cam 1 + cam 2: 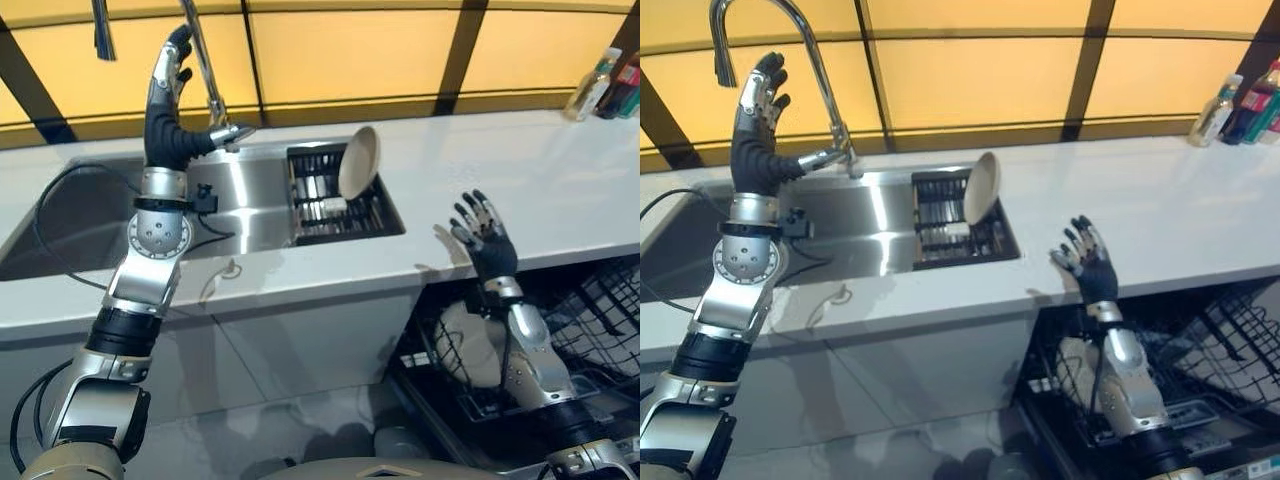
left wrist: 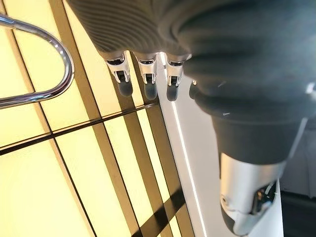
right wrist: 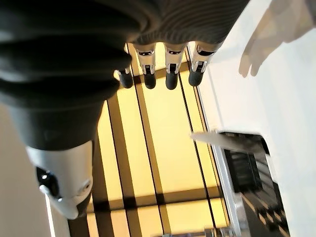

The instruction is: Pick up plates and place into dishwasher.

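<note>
A beige plate (image 1: 358,162) stands on edge in the black rack (image 1: 335,212) on the right side of the steel sink (image 1: 235,205). Another pale plate (image 1: 470,345) rests in the lower rack (image 1: 600,310) of the open dishwasher under the counter. My left hand (image 1: 168,85) is raised high beside the tap (image 1: 205,60), fingers straight, holding nothing. My right hand (image 1: 482,232) hovers above the counter edge, right of the sink rack, fingers spread and empty. The plate (image 3: 222,141) shows edge-on past my right hand in the right wrist view.
A white countertop (image 1: 540,180) runs right of the sink. Bottles (image 1: 600,85) stand at the far right back corner. The tap's curved spout (image 1: 750,20) arches next to my left hand. Yellow tiled wall (image 1: 350,50) lies behind.
</note>
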You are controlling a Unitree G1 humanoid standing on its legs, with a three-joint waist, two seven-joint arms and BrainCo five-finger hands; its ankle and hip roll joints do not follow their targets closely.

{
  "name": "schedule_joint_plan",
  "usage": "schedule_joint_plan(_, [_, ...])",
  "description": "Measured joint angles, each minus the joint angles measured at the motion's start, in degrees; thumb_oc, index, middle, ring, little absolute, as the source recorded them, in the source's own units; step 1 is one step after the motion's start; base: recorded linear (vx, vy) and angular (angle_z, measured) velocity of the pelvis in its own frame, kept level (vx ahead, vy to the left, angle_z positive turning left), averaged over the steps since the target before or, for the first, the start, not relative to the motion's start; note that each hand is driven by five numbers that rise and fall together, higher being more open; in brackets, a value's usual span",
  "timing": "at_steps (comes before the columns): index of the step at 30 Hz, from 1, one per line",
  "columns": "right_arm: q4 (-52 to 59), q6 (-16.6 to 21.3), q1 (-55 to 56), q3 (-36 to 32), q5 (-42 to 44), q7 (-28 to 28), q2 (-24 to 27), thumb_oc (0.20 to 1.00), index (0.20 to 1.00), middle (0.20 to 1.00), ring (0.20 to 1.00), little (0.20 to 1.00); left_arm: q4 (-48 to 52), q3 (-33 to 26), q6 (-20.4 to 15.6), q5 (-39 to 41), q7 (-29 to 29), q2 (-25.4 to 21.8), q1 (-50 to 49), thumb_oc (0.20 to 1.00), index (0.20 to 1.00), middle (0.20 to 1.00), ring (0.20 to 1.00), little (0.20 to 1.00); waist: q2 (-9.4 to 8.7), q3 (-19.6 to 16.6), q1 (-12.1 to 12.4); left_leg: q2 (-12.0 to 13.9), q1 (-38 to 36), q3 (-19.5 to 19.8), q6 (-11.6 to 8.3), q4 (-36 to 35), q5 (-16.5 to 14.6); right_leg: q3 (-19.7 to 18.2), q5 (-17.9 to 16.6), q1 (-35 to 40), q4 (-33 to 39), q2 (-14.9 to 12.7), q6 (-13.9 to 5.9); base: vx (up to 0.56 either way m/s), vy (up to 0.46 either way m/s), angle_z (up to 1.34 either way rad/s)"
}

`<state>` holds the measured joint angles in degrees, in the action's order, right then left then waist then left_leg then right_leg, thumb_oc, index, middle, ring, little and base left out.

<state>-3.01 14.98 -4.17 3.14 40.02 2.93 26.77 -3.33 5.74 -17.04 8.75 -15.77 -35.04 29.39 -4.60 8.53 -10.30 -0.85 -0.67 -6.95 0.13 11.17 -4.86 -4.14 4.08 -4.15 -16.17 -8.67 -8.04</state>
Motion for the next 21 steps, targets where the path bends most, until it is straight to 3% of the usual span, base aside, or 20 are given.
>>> schedule_joint_plan(3, [0.01, -0.01, 0.43, -1.77, 0.17, -1.05, 0.0, 1.0, 1.0, 1.0, 1.0, 1.0, 0.01, 0.0, 0.04, -0.07, 0.41, 0.41, -1.1, 1.0, 1.0, 1.0, 1.0, 1.0, -0.93, 1.19, -1.35, -0.23, -0.46, 0.24, 0.02, 0.27, -0.37, -1.85, 0.92, 0.01, -1.05, 0.28, -0.31, 0.28, -0.067, -0.02])
schedule_joint_plan(8, [0.01, -0.05, 1.48, -2.95, 0.17, -1.85, -0.1, 1.0, 1.0, 1.0, 1.0, 1.0, 0.34, -0.02, 0.05, -0.04, 1.47, 2.35, -1.8, 1.0, 1.0, 1.0, 1.0, 1.0, 0.15, 2.04, -2.86, 0.21, -0.34, 0.74, -0.58, 0.68, -0.8, -2.81, 2.42, 0.05, -1.75, 1.31, 0.3, 0.38, -0.065, 0.04])
schedule_joint_plan(13, [0.09, -0.14, 3.49, -3.01, 0.02, -1.83, -0.05, 1.0, 1.0, 1.0, 1.0, 1.0, 4.35, -0.01, 0.43, 1.2, 1.74, 2.68, -1.8, 1.0, 1.0, 1.0, 1.0, 1.0, 1.51, 1.58, -3.08, 2.16, -0.69, 0.97, -1.81, 0.35, -1.46, -2.99, 4.14, -0.16, -3.0, 3.66, 2.1, 0.32, -0.075, 0.0])
schedule_joint_plan(17, [0.13, -0.13, 3.88, -3.0, 0.01, -2.83, 0.75, 1.0, 1.0, 1.0, 1.0, 1.0, 4.68, 0.03, 1.1, 1.97, 1.55, 2.92, -1.75, 1.0, 1.0, 1.0, 1.0, 1.0, 2.8, 0.53, -3.62, 3.71, -0.45, 1.4, -3.94, 1.21, -1.39, -1.96, 5.66, -0.73, -4.9, 5.61, 4.18, 0.17, -0.103, 0.08])
schedule_joint_plan(19, [0.13, -0.1, 3.73, -3.02, 0.04, -3.02, 0.99, 1.0, 1.0, 1.0, 1.0, 1.0, 4.54, 0.15, 1.13, 2.37, 0.83, 2.89, -1.4, 1.0, 1.0, 1.0, 1.0, 1.0, 2.07, 0.02, -4.44, 4.13, 3.99, 2.44, -5.28, 8.23, -1.43, -1.45, 7.23, -2.31, -6.82, 6.43, 5.56, 0.14, -0.087, 0.35])
schedule_joint_plan(21, [0.09, -0.08, 3.8, -3.25, 0.06, -3.14, 1.4, 1.0, 1.0, 1.0, 1.0, 1.0, 4.02, 0.72, 1.14, 3.52, 0.42, 4.35, -1.12, 1.0, 1.0, 1.0, 1.0, 1.0, 1.17, -0.08, -3.91, 4.82, 10.4, 3.1, -8.02, 19.33, 1.47, -1.66, 7.47, -2.89, -7.98, 6.41, 6.57, 0.14, 0.0, 0.17])
